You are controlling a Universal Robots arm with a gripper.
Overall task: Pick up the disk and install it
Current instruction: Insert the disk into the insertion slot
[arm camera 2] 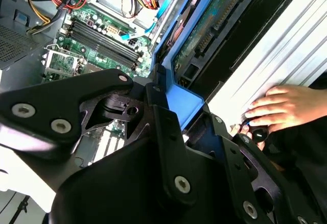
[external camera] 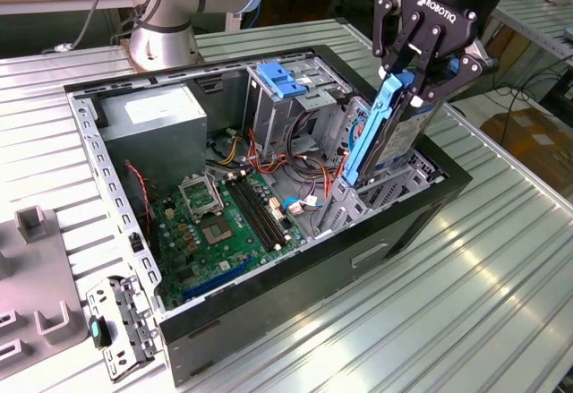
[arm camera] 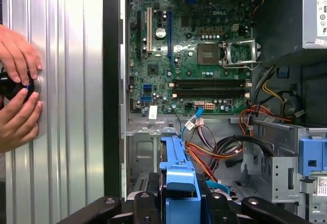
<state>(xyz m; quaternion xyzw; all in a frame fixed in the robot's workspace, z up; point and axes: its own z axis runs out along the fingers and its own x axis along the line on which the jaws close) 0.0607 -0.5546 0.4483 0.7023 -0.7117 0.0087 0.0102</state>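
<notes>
One flat dark disk with blue rails (external camera: 394,142), gripped in my black pincer (external camera: 418,82), stands partly inside the open black computer case (external camera: 295,303), needing a straight push, I think.

The disk (external camera: 376,133) is dark with bright blue rails; the tool (external camera: 421,75) is black. The board (external camera: 224,218) is green with black slots (and a silver socket). The case (external camera: 295,294) is black outside, grey metal inside. The latch (external camera: 280,80) is light blue. Wires (arm camera: 225,152) run red, orange and yellow. The tabletop (external camera: 501,277) is silver, ribbed in stripes.
</notes>
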